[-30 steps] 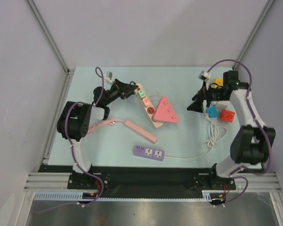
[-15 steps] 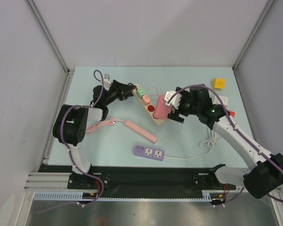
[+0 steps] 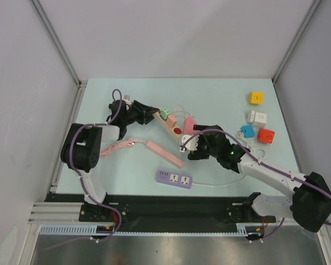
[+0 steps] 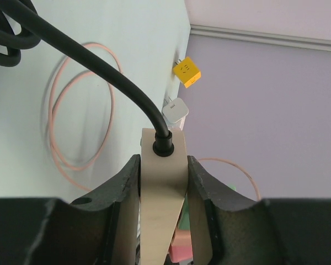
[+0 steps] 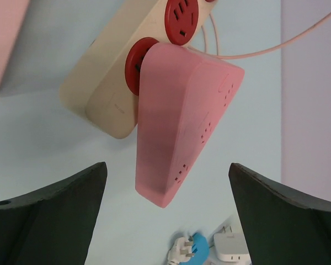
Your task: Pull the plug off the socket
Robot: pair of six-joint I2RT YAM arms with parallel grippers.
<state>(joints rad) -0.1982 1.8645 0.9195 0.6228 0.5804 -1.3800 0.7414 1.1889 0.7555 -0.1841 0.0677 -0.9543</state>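
**Clerk:** Entry one, the task piece?

**Keeper:** Pink plug [image 5: 182,138], a triangular block. It is near the table's centre in the overhead view, on the 3 o'clock side of the beige socket strip [image 3: 170,125]. One corner sits over a red socket [image 5: 135,67] toward the strip's 5 o'clock end. The body tilts away from the strip's face. The pins are hidden, so I cannot tell how deep it is seated.

**Clerk:** Entry two, right gripper?

**Keeper:** Right gripper [image 3: 191,144], at 6 o'clock of the plug and near it. The right fingers [image 5: 52,210] are spread wide, one on each side of the plug in the wrist view, and touch nothing.

**Clerk:** Entry three, left gripper?

**Keeper:** Left gripper [image 3: 148,114], at the strip's 10 o'clock end. The left fingers [image 4: 124,190] are narrow and clamped on both long edges of the strip, just below where the black cable [image 4: 116,83] enters it.

**Clerk:** Remaining stock?

**Keeper:**
- Green block [image 3: 165,112]: seated on the strip, just beside the left gripper.
- Pink strip [image 3: 164,154]: at 8 o'clock of the plug.
- Purple strip [image 3: 174,178]: at 6 o'clock of the plug, toward the near edge of the table [image 3: 220,99].
- Well apart, at 2 to 3 o'clock of the plug: yellow adapter [image 3: 257,97], white adapter [image 3: 257,117], blue adapter [image 3: 247,131] and red adapter [image 3: 266,135].
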